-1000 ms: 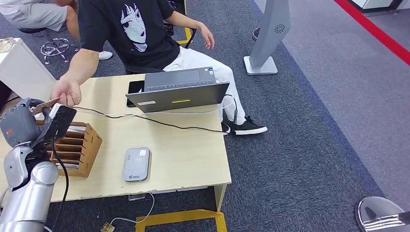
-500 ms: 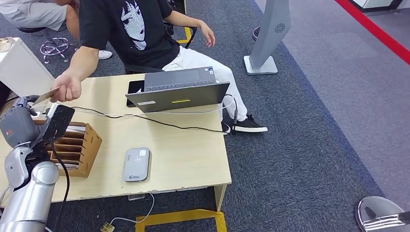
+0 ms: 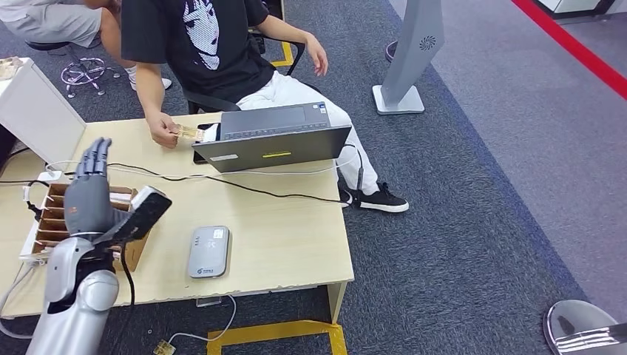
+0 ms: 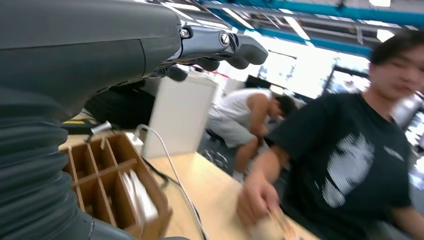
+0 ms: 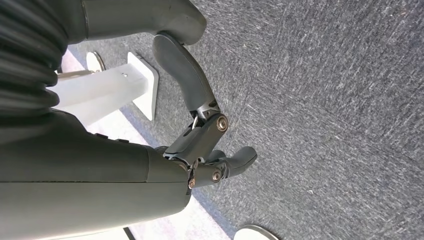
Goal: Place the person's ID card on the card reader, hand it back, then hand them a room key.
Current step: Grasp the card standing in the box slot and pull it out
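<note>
The left hand [image 3: 89, 194] is raised over the wooden card rack [image 3: 59, 214] at the table's [image 3: 281, 244] left edge, fingers wide and empty. The person's hand [image 3: 161, 132] holds the ID card [image 3: 186, 132] at the far edge beside the laptop [image 3: 272, 140]. The card reader [image 3: 208, 251] lies near the front edge. The right hand [image 5: 200, 145] hangs over carpet, its fingers curled and holding nothing.

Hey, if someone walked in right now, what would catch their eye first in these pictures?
Probably the robot's left hand, raised with fingers spread above the wooden card holder at the table's left end. Next, the seated person's hand holding a card beside the open laptop. A grey card reader lies near the front edge.
</note>
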Tool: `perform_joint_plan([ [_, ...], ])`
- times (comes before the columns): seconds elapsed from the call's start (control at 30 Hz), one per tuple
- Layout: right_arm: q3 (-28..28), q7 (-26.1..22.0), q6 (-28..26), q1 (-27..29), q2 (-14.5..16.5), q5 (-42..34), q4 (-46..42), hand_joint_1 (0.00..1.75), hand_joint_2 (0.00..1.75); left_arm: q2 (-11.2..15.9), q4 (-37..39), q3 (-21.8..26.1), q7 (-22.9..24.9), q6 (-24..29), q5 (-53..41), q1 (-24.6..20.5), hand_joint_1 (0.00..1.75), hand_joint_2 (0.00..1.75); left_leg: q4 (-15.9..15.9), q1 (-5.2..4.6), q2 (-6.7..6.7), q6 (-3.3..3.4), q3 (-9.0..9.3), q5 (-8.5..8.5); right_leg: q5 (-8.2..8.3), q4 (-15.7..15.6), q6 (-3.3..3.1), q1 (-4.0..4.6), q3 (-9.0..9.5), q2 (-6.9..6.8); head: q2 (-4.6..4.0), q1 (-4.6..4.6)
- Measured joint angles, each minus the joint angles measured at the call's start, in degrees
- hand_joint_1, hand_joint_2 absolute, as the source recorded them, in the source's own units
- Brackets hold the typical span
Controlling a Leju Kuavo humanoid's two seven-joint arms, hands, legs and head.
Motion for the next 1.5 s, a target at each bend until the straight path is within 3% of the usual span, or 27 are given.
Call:
perform_joint_plan([
  [0.13,0.00,-0.42,0.09,0.14,-0.02,-0.82,0.00,0.00,1.75,1.25,-4.69,-6.75,-0.51,-6.95,2.55,4.59,0.00,1.75,-0.02,-0.01,0.08,-0.01,0.03,-0.06,-0.01,0.00,0.00,-0.01,0.00,0.04,0.00,-0.01],
  [0.27,0.00,-1.33,0.17,0.30,-0.05,-1.33,0.00,0.00,1.75,5.80,-8.05,-13.48,-3.21,-15.63,7.65,10.81,0.00,1.75,-0.05,0.03,0.21,-0.03,0.04,-0.08,-0.02,0.01,-0.02,0.01,-0.03,0.17,0.00,0.00],
  [0.37,0.00,-1.83,0.10,0.69,-0.23,-1.91,0.00,0.00,1.75,11.96,-12.19,-15.96,-4.90,-18.55,9.92,16.66,0.00,1.75,-0.09,0.07,0.34,-0.07,0.07,-0.11,-0.08,0.03,-0.10,0.03,-0.09,0.31,0.00,-0.01],
  [0.47,-0.03,-2.19,-0.12,1.39,-0.43,-2.73,0.00,0.00,1.75,19.73,-18.49,-16.86,-3.05,-18.35,9.11,23.14,0.00,1.75,-0.11,0.13,0.34,-0.10,0.03,-0.13,-0.15,0.04,-0.18,0.08,-0.14,0.32,0.00,-0.01],
  [0.63,-0.15,-2.34,-0.88,2.58,-0.48,-4.28,0.00,0.00,1.75,33.93,-30.93,-17.04,8.34,-14.55,6.98,33.54,0.00,1.75,-0.15,0.20,0.27,-0.20,0.00,-0.19,-0.26,0.05,-0.22,0.19,-0.14,0.24,0.00,-0.03],
  [0.77,-0.35,-2.07,-1.23,3.28,-0.42,-4.65,0.00,0.00,1.75,40.62,-38.08,-17.01,13.38,-11.80,6.15,38.72,0.00,1.75,-0.14,0.18,0.16,-0.20,0.00,-0.19,-0.29,0.04,-0.16,0.18,-0.07,0.10,0.00,-0.03],
  [0.87,-0.40,-1.69,-1.26,3.44,-0.32,-4.62,0.00,0.00,1.75,42.56,-40.77,-17.01,14.52,-10.92,5.81,40.18,0.00,1.75,-0.13,0.14,0.15,-0.18,0.02,-0.18,-0.28,0.03,-0.16,0.13,-0.02,0.08,0.00,-0.03],
  [1.03,-0.48,-1.29,-1.26,3.52,-0.02,-4.63,-0.02,0.00,1.75,43.09,-42.26,-16.84,15.89,-10.01,3.31,40.61,0.00,1.75,-0.12,0.11,0.15,-0.18,0.08,-0.18,-0.27,0.03,-0.14,0.09,0.03,0.05,0.00,-0.02],
  [1.27,-2.03,-0.44,-2.00,3.83,0.99,-5.81,-0.02,0.00,1.75,41.52,-43.14,-11.35,24.33,-8.72,-5.35,42.40,0.00,1.75,-0.12,0.13,0.15,-0.18,0.11,-0.18,-0.27,0.04,-0.15,0.09,0.04,0.06,0.00,-0.02],
  [1.5,-2.88,0.08,-2.27,4.05,1.67,-5.46,-0.02,0.00,1.75,39.53,-43.44,-6.07,27.98,-9.43,-7.78,45.06,0.00,1.75,-0.12,0.12,0.15,-0.18,0.10,-0.18,-0.28,0.04,-0.16,0.09,0.05,0.05,0.00,-0.02],
])
